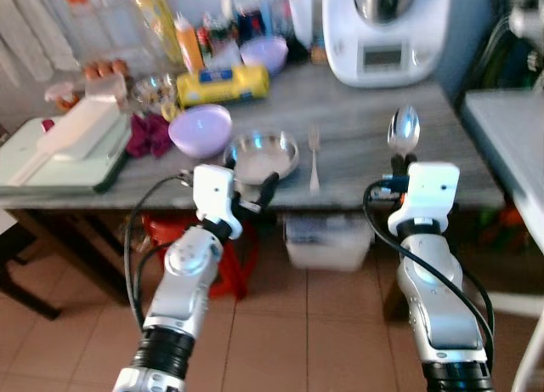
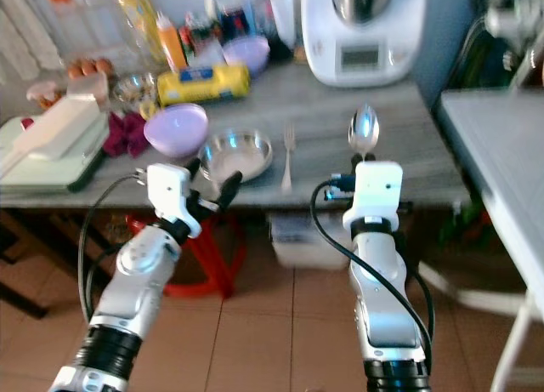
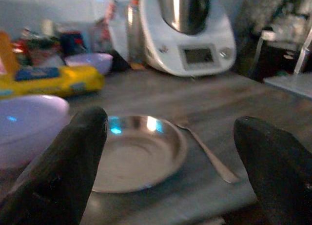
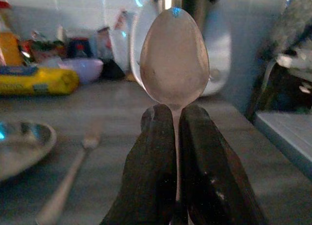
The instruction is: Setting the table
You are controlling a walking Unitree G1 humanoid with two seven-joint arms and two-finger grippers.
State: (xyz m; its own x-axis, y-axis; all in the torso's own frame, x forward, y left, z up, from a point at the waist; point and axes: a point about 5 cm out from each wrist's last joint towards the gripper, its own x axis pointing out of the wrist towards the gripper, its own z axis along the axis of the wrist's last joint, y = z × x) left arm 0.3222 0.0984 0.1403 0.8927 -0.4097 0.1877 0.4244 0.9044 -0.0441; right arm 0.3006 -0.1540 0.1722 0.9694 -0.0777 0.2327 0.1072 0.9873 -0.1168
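Landmark: I take the steel plate (image 1: pixel 263 156) as reference; it sits near the front edge of the grey table (image 1: pixel 442 145).
Spoon (image 1: pixel 404 130): I see it held upright, bowl up, well to the right of the plate, above the table's front edge.
Right gripper (image 4: pixel 176 137): fingers pressed together on the spoon's handle, just below the bowl; it stands at the table's front edge, right of the plate.
Left gripper (image 3: pixel 170 152): fingers spread wide with nothing between them; I see it just in front of the plate, at the table's edge.
Fork (image 1: pixel 314 158): lies flat just right of the plate, tines away from me, between plate and spoon.
Lilac bowl (image 1: pixel 201 129): right way up, just left of the plate, touching or nearly so; I cannot tell which.
Yellow pack (image 1: pixel 223 84): lies behind the plate, beyond the lilac bowl.
White appliance (image 1: pixel 384 31): stands well behind the plate, to the right.
Green tray (image 1: pixel 59 154): well left of the plate, at the table's left end.
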